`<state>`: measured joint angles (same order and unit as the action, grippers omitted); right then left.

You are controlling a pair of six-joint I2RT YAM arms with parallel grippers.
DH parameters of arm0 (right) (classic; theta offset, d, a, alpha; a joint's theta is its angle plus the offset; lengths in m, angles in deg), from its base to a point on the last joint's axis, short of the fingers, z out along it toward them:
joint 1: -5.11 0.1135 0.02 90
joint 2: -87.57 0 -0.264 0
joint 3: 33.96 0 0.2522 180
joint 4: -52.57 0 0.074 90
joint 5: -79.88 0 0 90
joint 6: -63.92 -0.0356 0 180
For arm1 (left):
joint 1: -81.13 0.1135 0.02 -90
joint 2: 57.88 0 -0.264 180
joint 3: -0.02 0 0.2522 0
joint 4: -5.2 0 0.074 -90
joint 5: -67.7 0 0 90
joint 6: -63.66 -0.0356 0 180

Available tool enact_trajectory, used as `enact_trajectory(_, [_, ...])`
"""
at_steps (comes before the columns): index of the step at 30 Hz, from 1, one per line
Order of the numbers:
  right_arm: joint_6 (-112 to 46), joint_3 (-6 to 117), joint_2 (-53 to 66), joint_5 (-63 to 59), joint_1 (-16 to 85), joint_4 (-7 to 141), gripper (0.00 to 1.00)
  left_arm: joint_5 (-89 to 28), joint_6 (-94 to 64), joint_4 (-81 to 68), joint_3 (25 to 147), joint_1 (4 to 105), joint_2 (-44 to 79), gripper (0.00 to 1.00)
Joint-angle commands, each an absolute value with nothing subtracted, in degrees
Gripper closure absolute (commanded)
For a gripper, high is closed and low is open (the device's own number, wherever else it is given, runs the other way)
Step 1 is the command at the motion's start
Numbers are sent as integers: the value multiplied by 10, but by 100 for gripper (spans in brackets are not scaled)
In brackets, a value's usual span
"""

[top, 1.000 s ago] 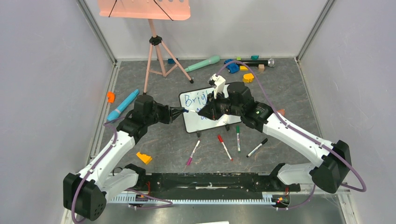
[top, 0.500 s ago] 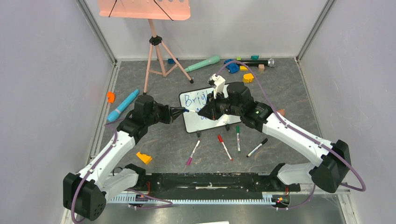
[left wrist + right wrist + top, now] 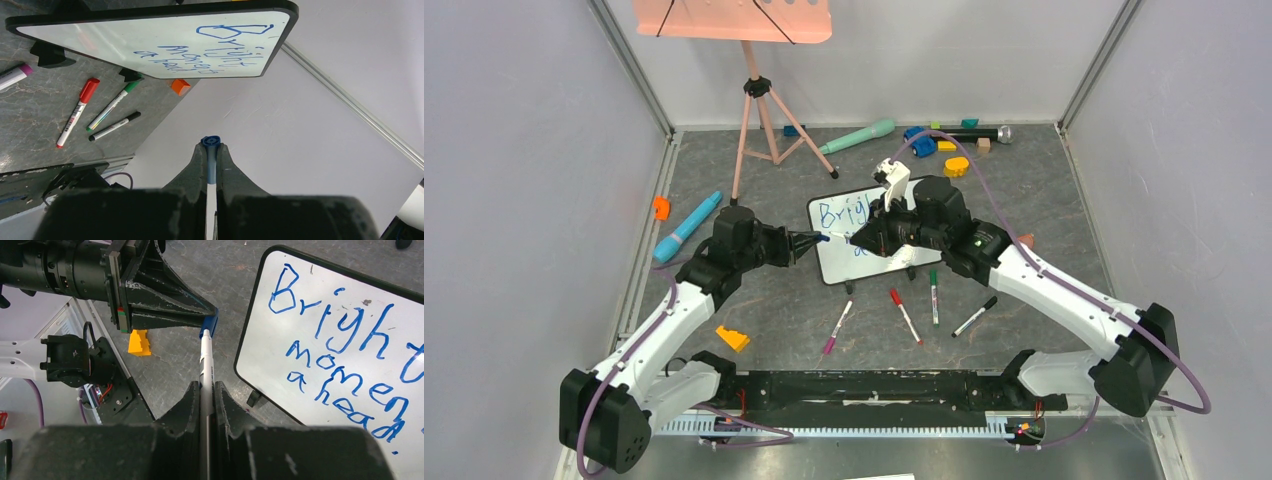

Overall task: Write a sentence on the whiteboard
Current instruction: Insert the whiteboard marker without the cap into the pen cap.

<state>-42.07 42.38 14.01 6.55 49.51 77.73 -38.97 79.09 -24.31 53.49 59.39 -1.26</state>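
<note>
The whiteboard (image 3: 835, 266) stands on its feet at the table's middle, partly hidden by my right wrist. The sentence (image 3: 345, 360) reads "Bright moments ahead" in blue, in three lines; it also shows in the left wrist view (image 3: 220, 50). My right gripper (image 3: 852, 240) is shut on a white marker (image 3: 205, 360), over the board's left part. My left gripper (image 3: 817, 240) faces it, shut on the marker's blue cap (image 3: 210, 141). The cap (image 3: 209, 325) is off the marker, just by its tip, between both grippers.
Purple (image 3: 836, 328), red (image 3: 905, 316), green (image 3: 933, 296) and black (image 3: 975, 316) markers lie near the board. An orange wedge (image 3: 732, 338) lies front left. A pink music stand (image 3: 754, 100), a blue tube (image 3: 686, 225) and toys (image 3: 944, 145) are further back.
Almost nothing. My right wrist has shifted very slightly; both grippers stay tip to tip on the marker and cap.
</note>
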Motion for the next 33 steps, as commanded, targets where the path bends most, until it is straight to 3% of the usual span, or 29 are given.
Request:
enact_trajectory(1, [-412, 412, 164, 58, 497, 757, 100, -397, 821, -216, 533, 591, -19, 98])
enact_trajectory(33, [-419, 409, 149, 79, 497, 749, 100, -398, 823, -210, 525, 586, -16, 98])
